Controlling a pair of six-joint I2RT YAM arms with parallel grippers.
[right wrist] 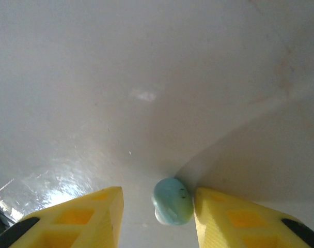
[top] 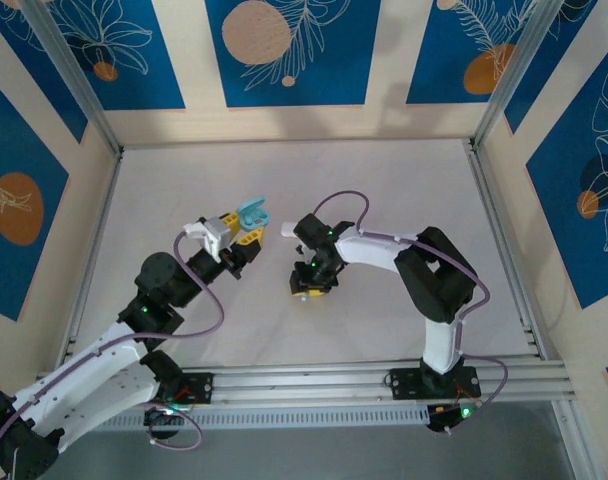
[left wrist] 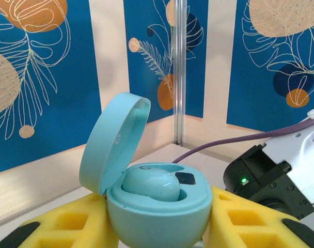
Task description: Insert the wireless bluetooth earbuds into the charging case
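Note:
My left gripper [top: 246, 236] [left wrist: 157, 230] is shut on the teal charging case [top: 251, 213] [left wrist: 157, 219] and holds it above the table. Its lid [left wrist: 109, 142] stands open. One teal earbud [left wrist: 149, 184] sits in a socket of the case, and a dark empty socket [left wrist: 185, 178] shows beside it. My right gripper [top: 309, 285] [right wrist: 158, 209] points down at the table, open. A second teal earbud [right wrist: 172, 201] lies on the table between its yellow fingers [right wrist: 90, 219]. It touches the right-hand finger [right wrist: 234, 219] and stands apart from the other.
The white table [top: 384, 190] is fenced by aluminium posts [top: 504, 75] and blue patterned walls. A rail [top: 314, 382] runs along the near edge by the arm bases. The right arm's black wrist [left wrist: 260, 178] and purple cable [left wrist: 224, 143] are close to the case.

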